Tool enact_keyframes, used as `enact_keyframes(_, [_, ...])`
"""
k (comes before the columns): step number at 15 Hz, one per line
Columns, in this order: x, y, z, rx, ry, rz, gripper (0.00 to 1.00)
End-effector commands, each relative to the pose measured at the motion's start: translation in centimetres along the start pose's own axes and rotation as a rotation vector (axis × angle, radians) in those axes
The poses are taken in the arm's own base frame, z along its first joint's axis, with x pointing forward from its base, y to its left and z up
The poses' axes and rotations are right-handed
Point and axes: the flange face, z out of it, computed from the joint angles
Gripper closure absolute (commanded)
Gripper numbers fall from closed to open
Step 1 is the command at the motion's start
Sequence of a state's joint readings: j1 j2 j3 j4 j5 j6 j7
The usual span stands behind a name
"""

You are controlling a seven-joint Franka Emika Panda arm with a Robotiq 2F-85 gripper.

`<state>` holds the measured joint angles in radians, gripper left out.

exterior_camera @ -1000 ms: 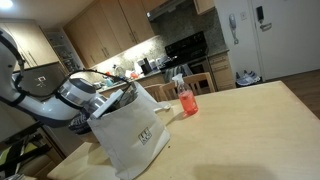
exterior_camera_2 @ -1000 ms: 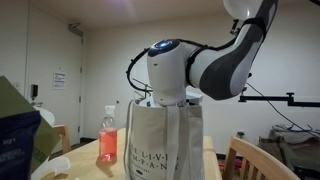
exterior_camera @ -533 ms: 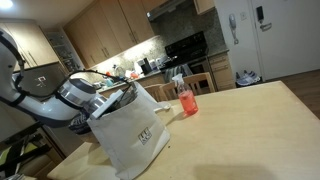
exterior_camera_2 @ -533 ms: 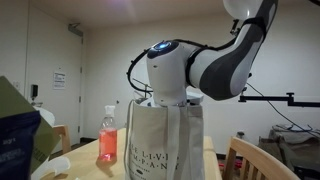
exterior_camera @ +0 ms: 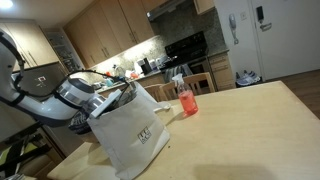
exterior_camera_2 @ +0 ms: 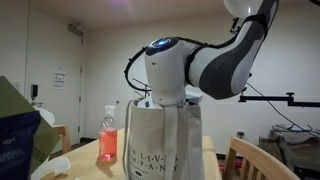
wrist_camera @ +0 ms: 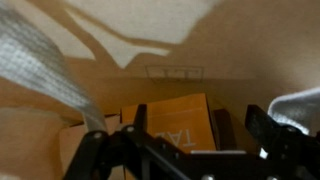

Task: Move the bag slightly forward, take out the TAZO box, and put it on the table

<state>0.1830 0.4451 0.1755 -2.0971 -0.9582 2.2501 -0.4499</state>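
Observation:
The white cloth bag stands upright on the tan table. My arm's wrist reaches down into the bag's mouth, so the gripper is hidden in both exterior views. In the wrist view the gripper is open inside the bag. Its dark fingers stand on either side of the orange TAZO box, which lies at the bottom with white lettering showing. The right finger does not touch the box, but I cannot tell whether the left one does. A pale bag handle crosses the left of that view.
A red-pink spray bottle stands on the table just beyond the bag. A blue-and-white snack bag sits close to the camera. A wooden chair is at the table's side, and kitchen counters lie behind.

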Motion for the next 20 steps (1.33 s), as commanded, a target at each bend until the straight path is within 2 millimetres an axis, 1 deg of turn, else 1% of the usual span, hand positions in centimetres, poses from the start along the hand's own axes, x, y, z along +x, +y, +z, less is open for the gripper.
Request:
enact_keyframes(1, [0.5,0.3,-1.4,-0.010,-0.022,-0.025,0.00])
enact_keyframes(7, [0.5,0.2,-3.0,-0.019,-0.050,-0.015,0.00])
enact_keyframes(10, [0.5,0.3,-3.5,-0.021,-0.058,-0.010,0.00])
enact_keyframes(11, [1.0,0.2,-2.4,-0.017,-0.036,-0.016,0.00])
enact_keyframes(20, [0.9,0.2,-2.5,-0.019,-0.039,-0.015,0.00])
